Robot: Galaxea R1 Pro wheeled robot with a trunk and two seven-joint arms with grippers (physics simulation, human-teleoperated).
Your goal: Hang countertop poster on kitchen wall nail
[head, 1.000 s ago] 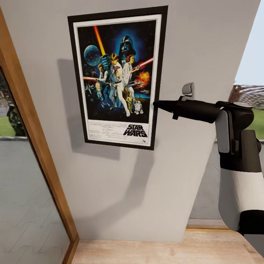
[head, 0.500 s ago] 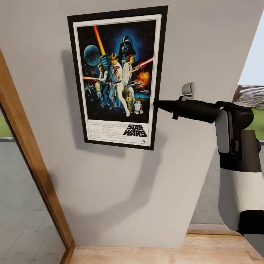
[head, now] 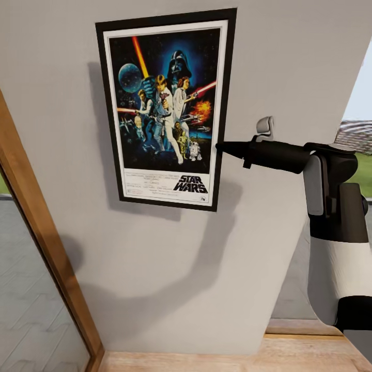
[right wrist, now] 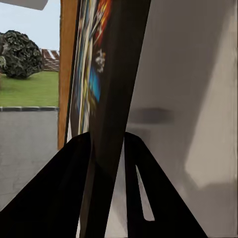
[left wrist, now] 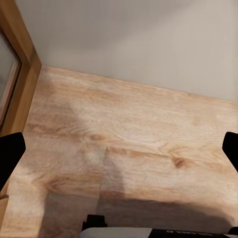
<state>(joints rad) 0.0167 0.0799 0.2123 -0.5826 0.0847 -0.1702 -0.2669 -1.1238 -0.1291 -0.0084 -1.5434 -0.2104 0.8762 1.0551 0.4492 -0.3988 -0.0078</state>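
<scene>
The Star Wars poster [head: 165, 103], black-framed with a white border, hangs upright in front of the light grey wall [head: 170, 274] and throws a shadow on it. My right gripper [head: 222, 148] is shut on the poster's right frame edge, low on that side. In the right wrist view the poster [right wrist: 106, 74] shows edge-on, and the two dark fingers [right wrist: 59, 188] sit on either side of its frame. My left gripper [left wrist: 119, 148] is open, pointing down over the wood floor [left wrist: 129, 134] with nothing between its fingers. The wall nail and the kitchen countertop are out of view.
A wooden door frame [head: 36, 248] with glass beyond it runs down the left of the wall. The wall's right edge opens onto an outdoor view [head: 359, 155]. Wood flooring [head: 217, 359] meets the wall's foot.
The poster and right arm hold their place in the picture while the door frame slides left and the wall's right edge slides right: the camera has moved. The poster's shadow has shifted slightly.
</scene>
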